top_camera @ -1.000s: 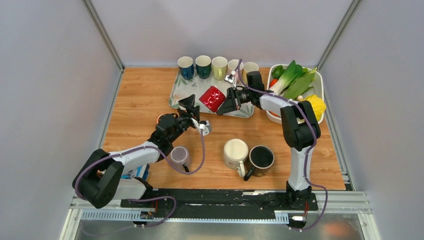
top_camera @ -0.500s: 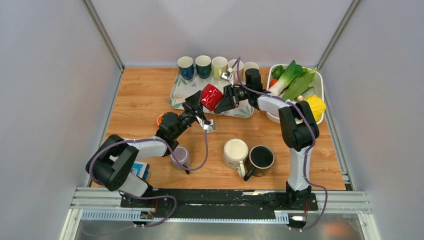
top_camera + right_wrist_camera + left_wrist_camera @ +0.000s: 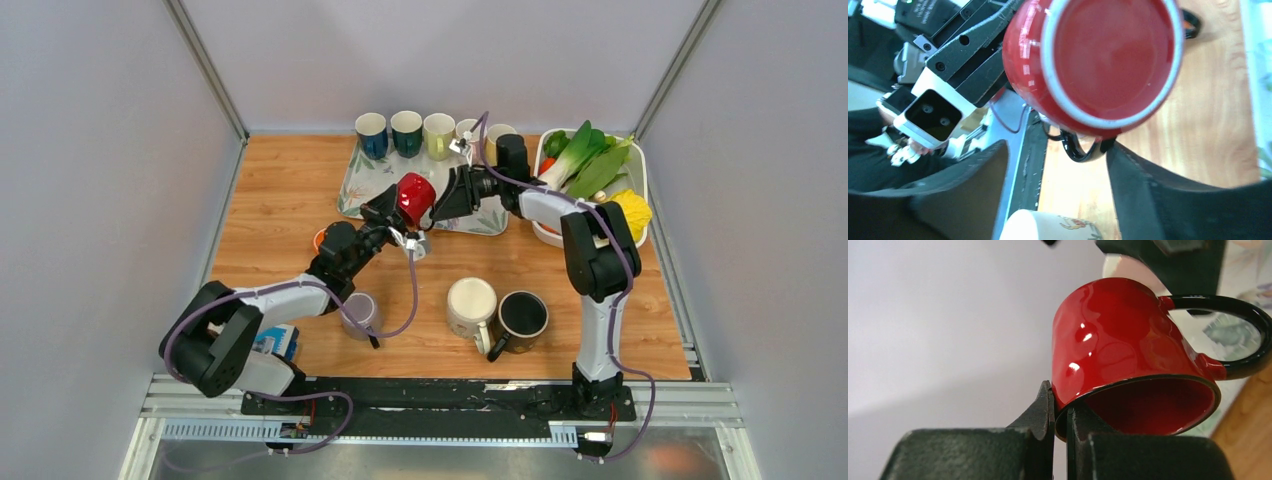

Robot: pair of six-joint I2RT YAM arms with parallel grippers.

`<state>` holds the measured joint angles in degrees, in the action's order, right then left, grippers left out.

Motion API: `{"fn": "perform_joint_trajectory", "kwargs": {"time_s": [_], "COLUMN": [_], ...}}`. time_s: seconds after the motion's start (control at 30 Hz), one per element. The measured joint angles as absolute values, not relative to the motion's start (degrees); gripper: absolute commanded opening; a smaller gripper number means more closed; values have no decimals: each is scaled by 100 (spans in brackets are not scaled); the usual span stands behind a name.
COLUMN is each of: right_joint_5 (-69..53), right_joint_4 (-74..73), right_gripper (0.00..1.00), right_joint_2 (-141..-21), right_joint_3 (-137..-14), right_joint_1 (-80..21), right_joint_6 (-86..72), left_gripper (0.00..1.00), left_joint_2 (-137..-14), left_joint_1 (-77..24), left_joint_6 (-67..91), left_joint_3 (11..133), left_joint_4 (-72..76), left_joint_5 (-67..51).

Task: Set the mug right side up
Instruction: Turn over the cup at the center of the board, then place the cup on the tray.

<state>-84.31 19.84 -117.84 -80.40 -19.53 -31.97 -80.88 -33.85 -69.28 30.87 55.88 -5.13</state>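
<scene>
We look down on a wooden table [image 3: 270, 200] boxed in by grey walls, with two black-and-white arms reaching across it from the near edge. At the back lies a flowered tray [image 3: 362, 188], and to its right sits a white basket [image 3: 640, 165] heaped with leafy greens and a yellow vegetable. Along the tray's far edge five mugs [image 3: 438, 135] stand in a row, mouths up. Nearer the arms' bases, a cream mug [image 3: 471, 303] and a black mug [image 3: 522, 314] stand upright just beside each other, and a grey mug [image 3: 359, 311] sits well to their left, close under the left arm. Between the two arms, the red mug [image 3: 414, 198] hangs in the air over the tray's near edge. It is tipped, with its mouth turned toward the left wrist camera and its flat base facing the right wrist camera. The left gripper [image 3: 1060, 410] is clamped narrowly on the mug's rim, one finger outside the wall and the other inside the mouth. The right gripper [image 3: 441, 198] sits just beside the mug's base with its fingers [image 3: 973, 190] spread wide; we see them gripping nothing. The mug's black handle [image 3: 1243, 315] juts out sideways, away from the pinched rim.
</scene>
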Motion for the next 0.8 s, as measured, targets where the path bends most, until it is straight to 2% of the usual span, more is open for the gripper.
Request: {"fn": "perform_joint_trajectory", "kwargs": {"time_s": [0.07, 0.1, 0.3, 0.5, 0.7, 0.8], "right_joint_5": [-8193, -8007, -6254, -4825, -4407, -4407], "right_joint_4": [1824, 1601, -261, -1140, -1216, -1393], "right_gripper": [99, 100, 100, 100, 100, 97], "right_joint_2": [-11708, -11622, -11159, -10840, -9863, -9343], "right_joint_3": [-8040, -8053, -8853, -9483, -8488, -7915], "right_joint_1": [-1863, -1811, -1649, -1514, -1463, -1542], "right_joint_6": [-2899, -2591, -222, 1153, 2563, 3398], "left_gripper": [0, 0, 0, 0, 0, 0], "left_joint_2": [-7824, -7710, -7102, -7067, -7566, -7835], "left_joint_1": [-3369, -3365, -3352, -3350, -3218, -3055], "left_joint_6": [-6694, -6563, -5234, -4021, -2832, -2314], "left_joint_3": [3251, 3358, 4423, 5384, 6095, 6318], "left_joint_4": [4696, 4246, 1354, -744, -2410, -2965], "left_joint_5": [-336, -272, 134, 388, 165, -169]}}
